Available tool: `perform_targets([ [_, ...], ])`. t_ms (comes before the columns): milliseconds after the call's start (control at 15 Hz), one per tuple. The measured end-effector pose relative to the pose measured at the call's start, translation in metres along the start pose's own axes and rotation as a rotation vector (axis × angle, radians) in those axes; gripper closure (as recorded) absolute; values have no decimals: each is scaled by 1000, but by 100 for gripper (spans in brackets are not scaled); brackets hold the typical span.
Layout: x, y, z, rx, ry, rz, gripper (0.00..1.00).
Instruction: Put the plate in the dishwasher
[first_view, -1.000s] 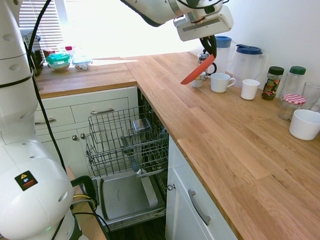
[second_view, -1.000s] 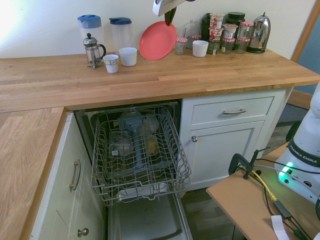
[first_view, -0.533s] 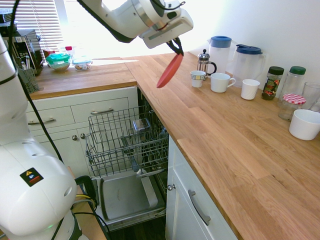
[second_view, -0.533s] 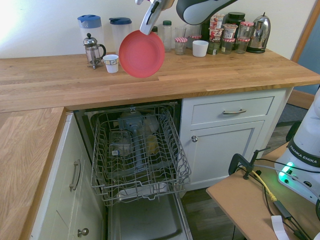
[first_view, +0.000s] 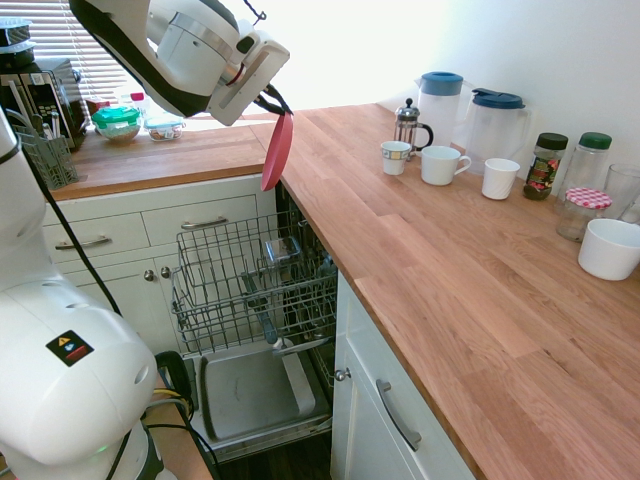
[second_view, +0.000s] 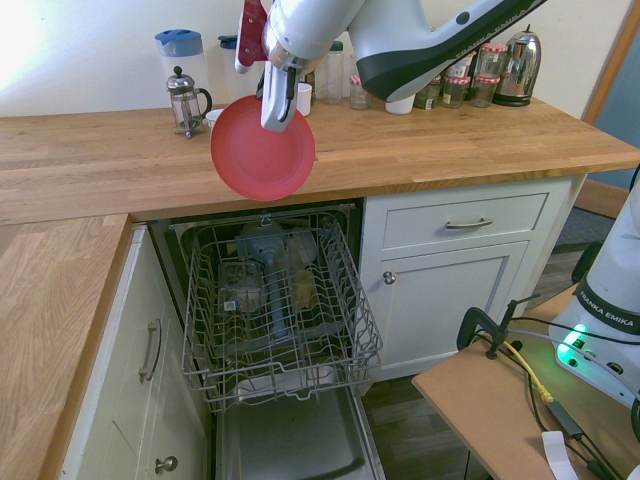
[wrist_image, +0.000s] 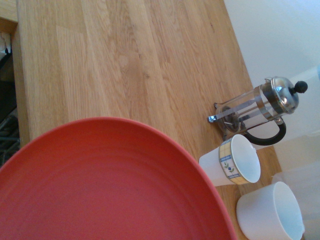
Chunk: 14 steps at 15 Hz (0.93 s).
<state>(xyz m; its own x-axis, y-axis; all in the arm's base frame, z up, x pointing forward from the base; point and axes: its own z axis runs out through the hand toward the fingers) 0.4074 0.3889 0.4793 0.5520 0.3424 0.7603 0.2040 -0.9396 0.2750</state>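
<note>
The coral-red plate (second_view: 262, 150) hangs on edge from my gripper (second_view: 277, 108), which is shut on its upper rim. In the first exterior view the plate (first_view: 277, 152) shows edge-on, with the gripper (first_view: 272, 102) above it, over the counter's front edge and above the dishwasher (first_view: 255, 385). The dishwasher's grey wire rack (second_view: 275, 300) is pulled out below the plate, with its door panel (first_view: 255, 390) folded down. The plate (wrist_image: 110, 185) fills the lower half of the wrist view.
On the counter stand a French press (second_view: 185, 100), a small patterned cup (wrist_image: 232, 162), white mugs (first_view: 440, 164) and two blue-lidded jugs (first_view: 497, 122). Jars (second_view: 440, 70), a kettle (second_view: 518, 66) and a white bowl (first_view: 609, 248) are further along. The rack holds some glassware (second_view: 245, 285).
The arm has carried the plate away from the wall and mugs, across the counter to its front edge above the open dishwasher, and lowered it a little.
</note>
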Motion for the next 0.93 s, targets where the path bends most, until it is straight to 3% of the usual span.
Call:
perform_targets([
  [400,-17,-44,-17,-6,50,-123,100],
  [933,-93,-126,-8,-53,144,-338,100],
])
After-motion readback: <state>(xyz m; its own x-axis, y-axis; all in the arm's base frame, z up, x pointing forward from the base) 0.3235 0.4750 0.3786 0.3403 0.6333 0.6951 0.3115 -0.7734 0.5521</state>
